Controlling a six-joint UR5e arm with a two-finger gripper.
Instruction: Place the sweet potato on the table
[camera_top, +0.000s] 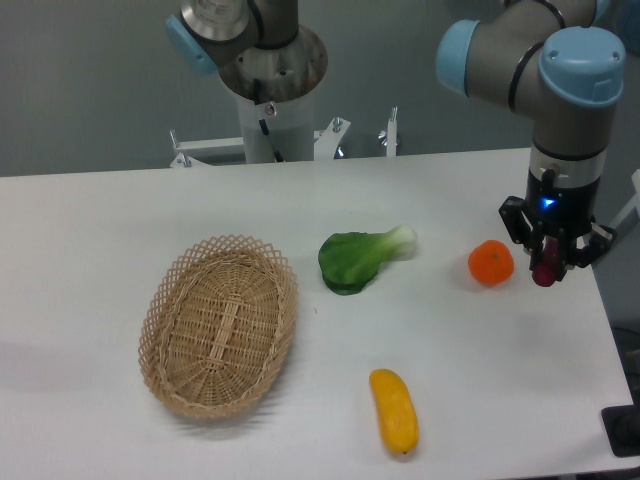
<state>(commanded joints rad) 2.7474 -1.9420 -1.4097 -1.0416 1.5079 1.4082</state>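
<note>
Camera view, fixed, looking down across the table (90, 230), a white matte surface reaching from the left edge to a right edge that runs just past the arm.

Left part of the surface: oval wicker basket (220, 325), nothing visible inside it.

Middle: green leafy vegetable (362, 257) with a pale stem end, lying flat, stem pointing toward the right. Near the front edge, well apart from it: yellow-orange oblong fruit (395, 410), lying lengthwise toward the front.

Right part: round orange (491, 262), resting on the surface just beside the tool. Gripper (551, 268), black, pointing down near the right edge, its fingers pinching the sweet potato (545, 272); only a short dark reddish end of it shows below the fingers. That end hangs clear of the surface.

Arm (570, 90): grey tubes with light blue joint caps, coming down from the upper right.

Room: plain grey wall (90, 80) behind the back edge; a second grey arm with a light blue cap stands behind the back edge, centre-left.
</note>
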